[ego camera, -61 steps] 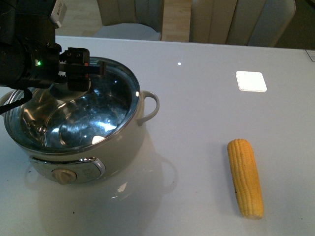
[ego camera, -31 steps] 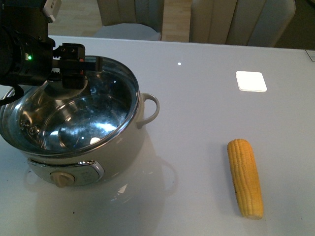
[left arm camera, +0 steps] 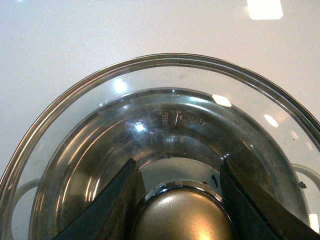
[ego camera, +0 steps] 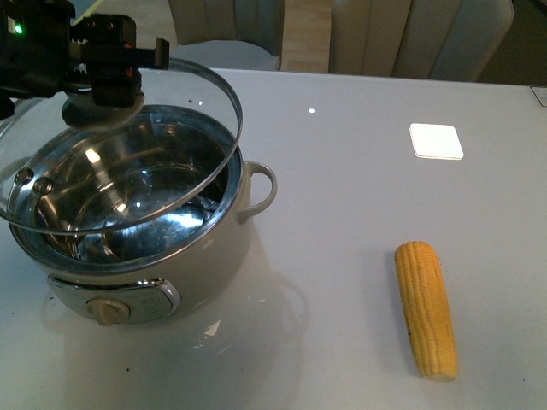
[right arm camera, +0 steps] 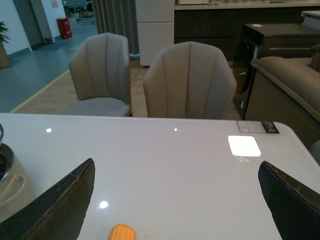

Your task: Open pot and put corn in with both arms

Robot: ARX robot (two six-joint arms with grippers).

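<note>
Pot (ego camera: 214,260) stands on the left part of a broad white table (ego camera: 359,213), the widest thing in the front view, and behind the table's far edge are two beige padded chairs (right arm camera: 190,82). It is round and cream-white, its shiny steel inside open to view under the glass, with a loop side handle (ego camera: 261,184) on its right and a beige knob (ego camera: 109,307) on the front panel facing the robot. The steel-rimmed glass lid (ego camera: 162,184) hangs tilted over the pot's mouth: its far right edge sits well above the rim, while its near left edge dips low beside the rim, and I cannot tell whether it touches there. The left gripper (ego camera: 102,90) is clamped on the lid's rounded metal knob (left arm camera: 182,215), a black finger (left arm camera: 107,210) pressed against either side of it in the left wrist view. The right gripper (right arm camera: 172,210) is out of the front view; its own camera shows its fingers spread wide with nothing between them, above bare table. The corn (ego camera: 426,309) lies flat on the table well to the right of the pot, near the robot's edge, pointing roughly away from the robot and touched by neither arm. A small bright white square (ego camera: 436,141) shows on the tabletop beyond it.
</note>
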